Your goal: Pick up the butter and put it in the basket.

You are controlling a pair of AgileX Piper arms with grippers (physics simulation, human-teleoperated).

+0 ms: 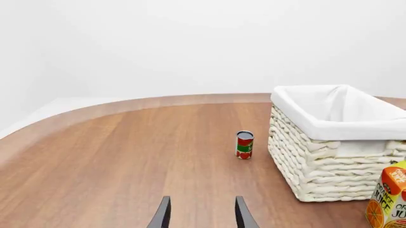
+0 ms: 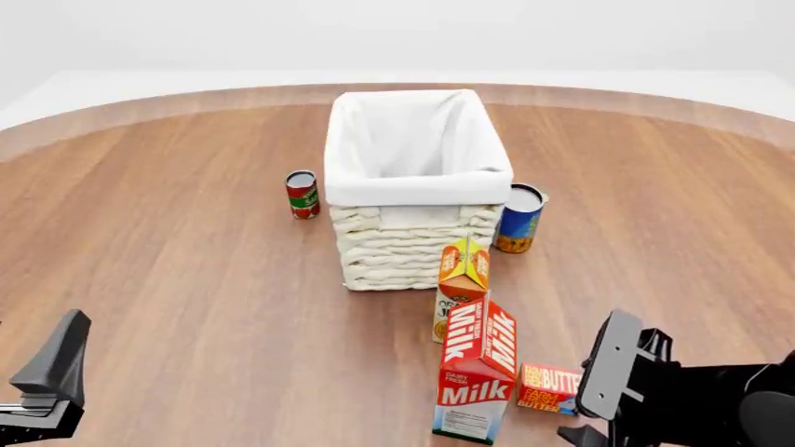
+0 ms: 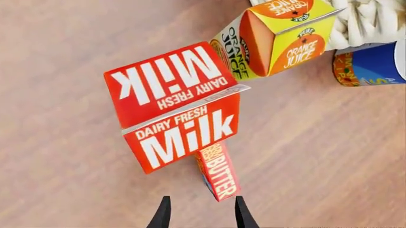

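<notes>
The front view looks forward and down over the whole table. The left wrist view looks low and level past its gripper [image 1: 200, 213] toward the basket [image 1: 330, 161]. The right wrist view looks steeply down, near, onto the milk carton [image 3: 180, 114] beyond its gripper [image 3: 200, 213]; both show the orange juice carton [image 1: 388, 199].

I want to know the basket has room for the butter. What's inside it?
Inside the basket, the front view shows only the white cloth liner on the walls and floor, with no items. The near wall hides the floor strip just behind it.
</notes>
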